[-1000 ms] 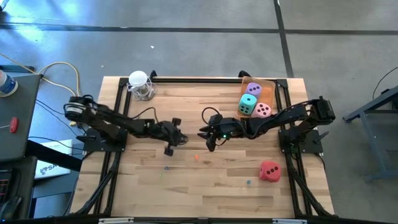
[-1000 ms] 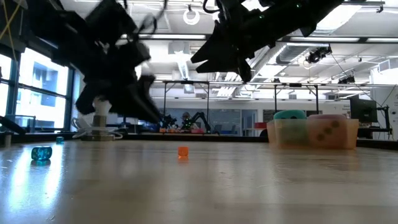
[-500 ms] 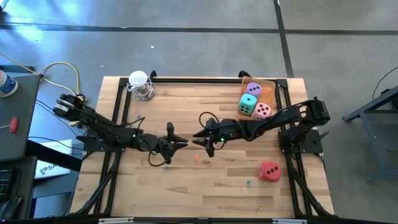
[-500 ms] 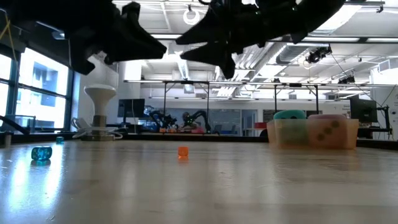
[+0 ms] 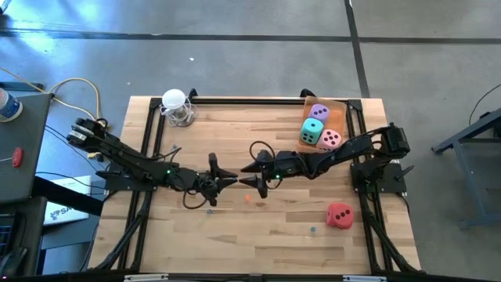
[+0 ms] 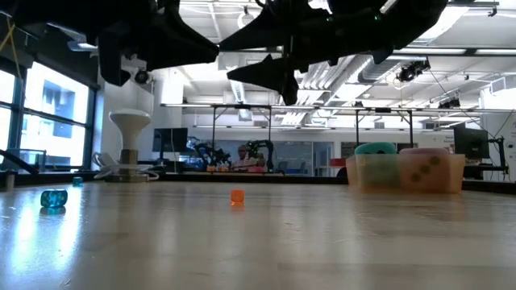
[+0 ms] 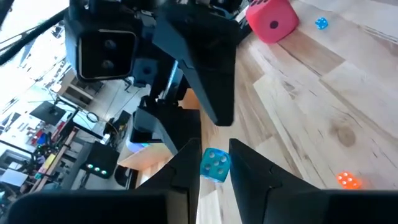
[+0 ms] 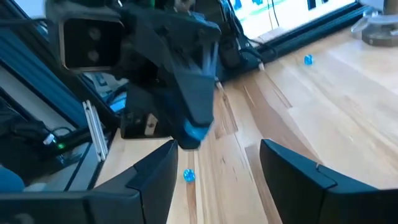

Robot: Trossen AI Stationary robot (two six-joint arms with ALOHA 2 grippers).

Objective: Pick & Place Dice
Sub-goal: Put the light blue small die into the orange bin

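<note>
Wood table [image 5: 235, 227], mid-air handoff at centre: left gripper [image 5: 221, 179] fingers nipped on small blue die [image 7: 215, 164], offered tip-to-tip to right gripper [image 5: 249, 177], fingers apart, empty, prob. to receive. Red die [image 5: 339, 215] loose near front-right; mint, pink, purple dice in bin [image 5: 347, 110] at back-right.

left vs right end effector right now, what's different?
Left end effector is shut on a tiny blue pipped cube; right end effector is open and holds nothing. Left reaches in from the table's left side, right from its right side. Shared: both are dark and two-fingered, raised above the light wooden table, tips facing each other near its middle.
</note>
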